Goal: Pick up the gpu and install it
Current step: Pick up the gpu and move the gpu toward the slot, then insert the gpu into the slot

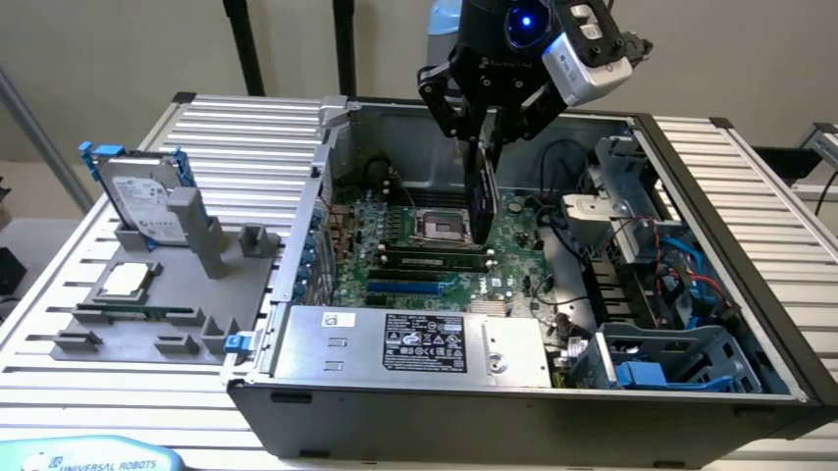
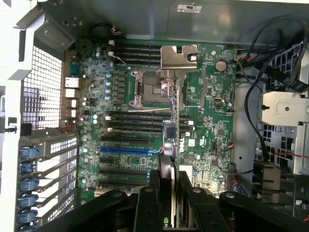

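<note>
Gripper (image 1: 489, 130) pinching gpu (image 1: 482, 191) at upper end. Gpu: slim dark card, long axis vertical, lower end toward motherboard (image 1: 524, 265), inside open case (image 1: 524, 422).

Arm (image 1: 504, 29): upper links cut off at the exterior view's top edge; gripper (image 1: 488, 128) clamped over the upper end of the gpu (image 1: 484, 196), so that end is concealed; card stands nearly edge-on, dark face partly discernible, metal bracket visible in the wrist view; whether its lower edge meets a slot on the motherboard (image 1: 419, 245) cannot be determined.

Wrist view: gpu (image 2: 176, 130) edge-on, near end buried between the fingers (image 2: 155, 193), which run out past the frame edge; part of the motherboard (image 2: 140, 96) hidden behind them.

Power supply label (image 1: 426, 343): print too small to read; hard drive (image 1: 135, 196): lower part concealed by its grey holder (image 1: 196, 231); blue pad (image 1: 85, 456): cut off at the bottom edge.
</note>
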### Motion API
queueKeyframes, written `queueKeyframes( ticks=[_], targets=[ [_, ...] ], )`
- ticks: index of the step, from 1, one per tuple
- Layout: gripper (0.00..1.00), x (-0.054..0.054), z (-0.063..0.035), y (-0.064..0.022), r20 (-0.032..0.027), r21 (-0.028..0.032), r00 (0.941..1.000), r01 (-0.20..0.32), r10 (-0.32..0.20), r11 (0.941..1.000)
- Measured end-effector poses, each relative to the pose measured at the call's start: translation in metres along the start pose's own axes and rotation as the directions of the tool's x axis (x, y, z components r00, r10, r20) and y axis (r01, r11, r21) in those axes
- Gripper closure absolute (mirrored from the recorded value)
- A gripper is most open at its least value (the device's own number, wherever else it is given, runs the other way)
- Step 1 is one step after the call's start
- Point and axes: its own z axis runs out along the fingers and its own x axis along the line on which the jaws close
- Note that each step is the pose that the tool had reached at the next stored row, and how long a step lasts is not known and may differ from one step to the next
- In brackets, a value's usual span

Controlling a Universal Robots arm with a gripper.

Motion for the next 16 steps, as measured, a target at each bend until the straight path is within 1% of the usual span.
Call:
queueKeyframes(
  ticks=[16],
  targets=[
    [0.73,-0.0003,0.0001,0.0,-0.0001,-0.0001,1.0,0.003,-0.003,1.0]
  ],
)
